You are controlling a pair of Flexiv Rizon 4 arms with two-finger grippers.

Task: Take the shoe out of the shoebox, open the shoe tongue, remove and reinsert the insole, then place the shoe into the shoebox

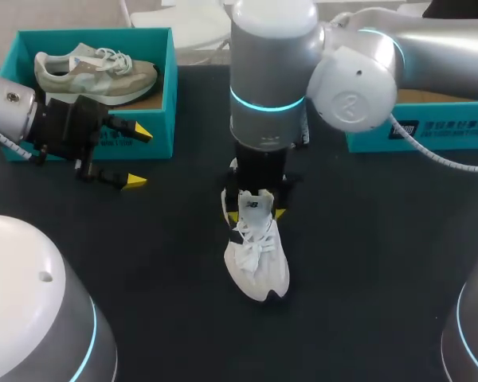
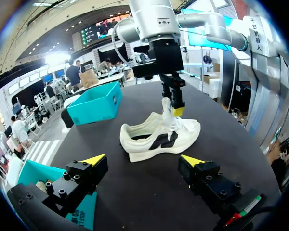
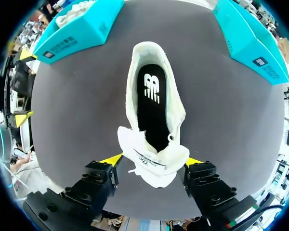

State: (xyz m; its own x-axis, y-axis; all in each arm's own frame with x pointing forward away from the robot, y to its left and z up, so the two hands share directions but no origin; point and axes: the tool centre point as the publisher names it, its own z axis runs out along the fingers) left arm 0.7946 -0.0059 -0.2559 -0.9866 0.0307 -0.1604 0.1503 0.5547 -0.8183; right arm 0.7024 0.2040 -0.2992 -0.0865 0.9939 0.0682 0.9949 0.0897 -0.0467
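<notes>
Teal, the shoebox (image 1: 163, 119) stands at the far left, with my left gripper (image 1: 135, 157) just in front, jaws apart and empty. At mid-table the white shoe (image 1: 259, 259) stands outside the box, its tongue (image 2: 167, 108) between the closing jaws of my right gripper (image 3: 153, 160). Best to draw the tongue toward the toe slowly, baring the black insole (image 3: 151, 106) without lifting the shoe; the left could steady the heel.

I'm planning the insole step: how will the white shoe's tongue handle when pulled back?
Probably floppy: the tongue bends upward between the right gripper's closing fingers. The shoe looks light and soft, so it may slide or lift off the table under a hard pull; nothing holds its heel down.
</notes>
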